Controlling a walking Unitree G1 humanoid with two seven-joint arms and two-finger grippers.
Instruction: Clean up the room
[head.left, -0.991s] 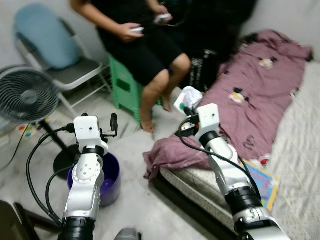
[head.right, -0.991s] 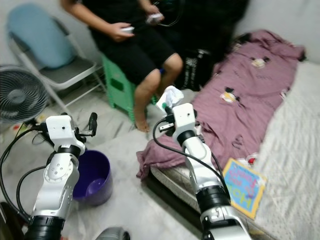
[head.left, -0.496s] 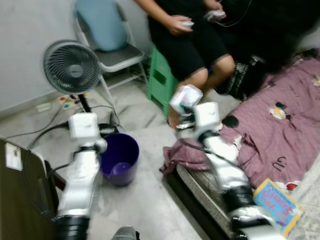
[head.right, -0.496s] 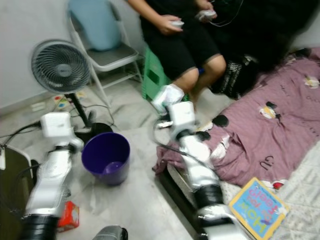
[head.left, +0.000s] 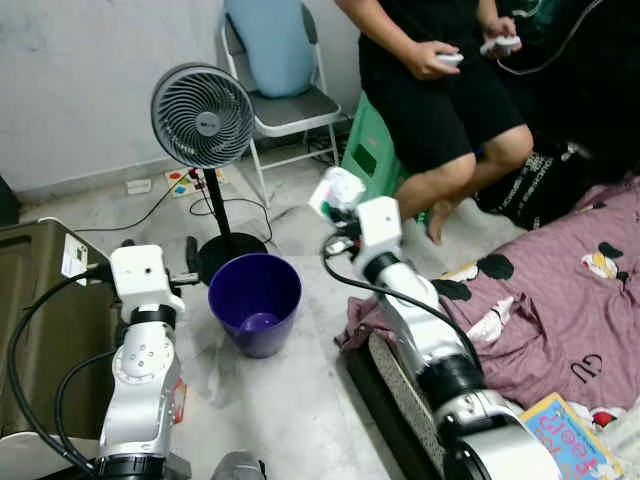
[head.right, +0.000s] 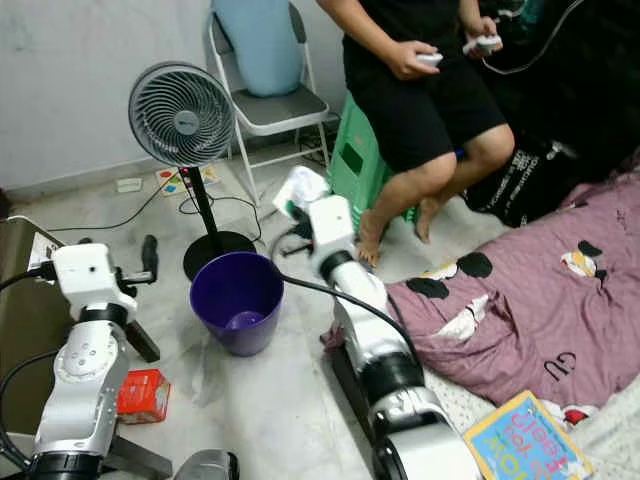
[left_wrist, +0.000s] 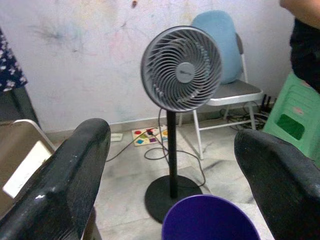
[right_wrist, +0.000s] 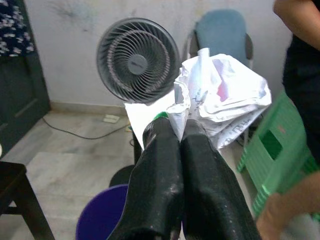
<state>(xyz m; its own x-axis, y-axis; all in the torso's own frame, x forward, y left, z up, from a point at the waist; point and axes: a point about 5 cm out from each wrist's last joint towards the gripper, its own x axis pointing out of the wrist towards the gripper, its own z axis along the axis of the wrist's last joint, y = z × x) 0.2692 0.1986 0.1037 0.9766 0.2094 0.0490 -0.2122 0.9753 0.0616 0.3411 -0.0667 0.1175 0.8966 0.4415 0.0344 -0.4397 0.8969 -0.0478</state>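
Two silver jointed arms with white boxy wrists, looping black cables, and glossy black-fingered pincers.

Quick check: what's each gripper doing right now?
Left gripper: open, holding nothing.
Right gripper: shut on the crumpled plastic bag.

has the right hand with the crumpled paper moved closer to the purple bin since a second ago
Yes. The right hand, shut on the crumpled paper, was over the pink blanket's edge; now it is up beside the purple bin, not yet over it.
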